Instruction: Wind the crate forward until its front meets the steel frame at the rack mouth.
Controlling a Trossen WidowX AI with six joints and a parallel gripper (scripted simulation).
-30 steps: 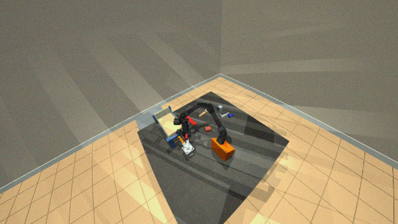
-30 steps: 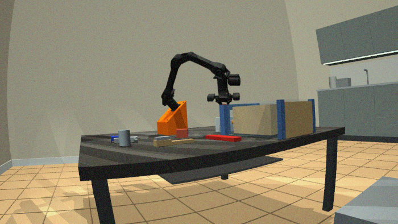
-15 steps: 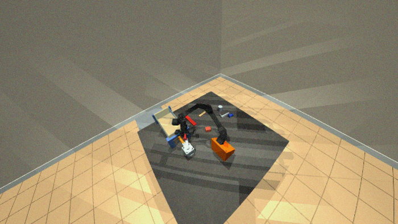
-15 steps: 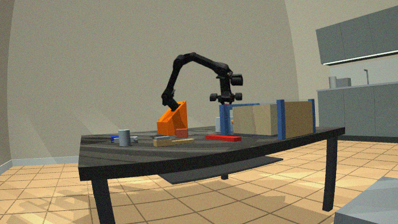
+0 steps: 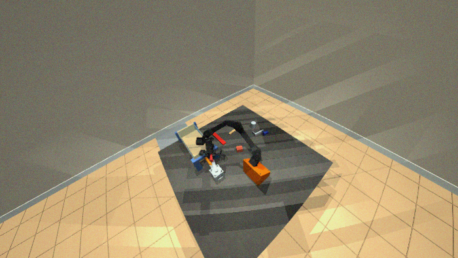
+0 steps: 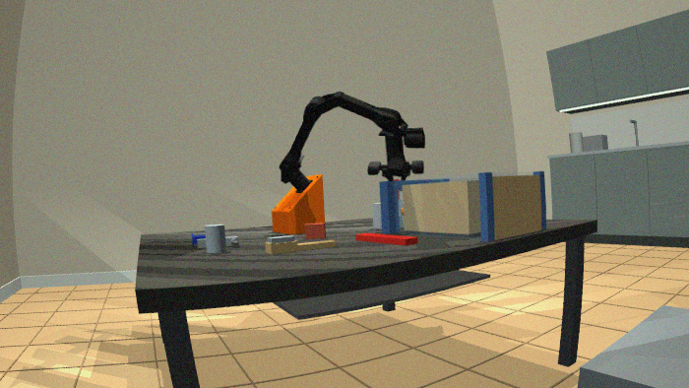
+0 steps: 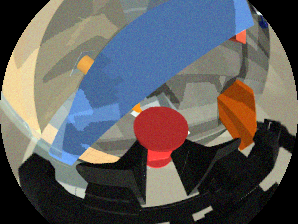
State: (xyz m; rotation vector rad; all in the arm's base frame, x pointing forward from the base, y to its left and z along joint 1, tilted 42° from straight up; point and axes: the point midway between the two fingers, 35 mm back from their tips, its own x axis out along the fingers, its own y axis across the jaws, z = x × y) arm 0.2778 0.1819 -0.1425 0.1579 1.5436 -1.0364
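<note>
My gripper is shut on the winch handle's red knob. The pale winch stands on the bench outside the rack mouth. The handle's pale arm runs from the knob toward the winch top; its key is hidden. An orange strap runs between rack and winch. The tan crate sits flat inside the cubby, near the blue frame at the mouth. I cannot tell whether they touch.
A red bar lies beside the rack. A red block, a tan tool, a grey cylinder and a blue-ended tool lie farther along the bench. The orange arm base stands near the winch.
</note>
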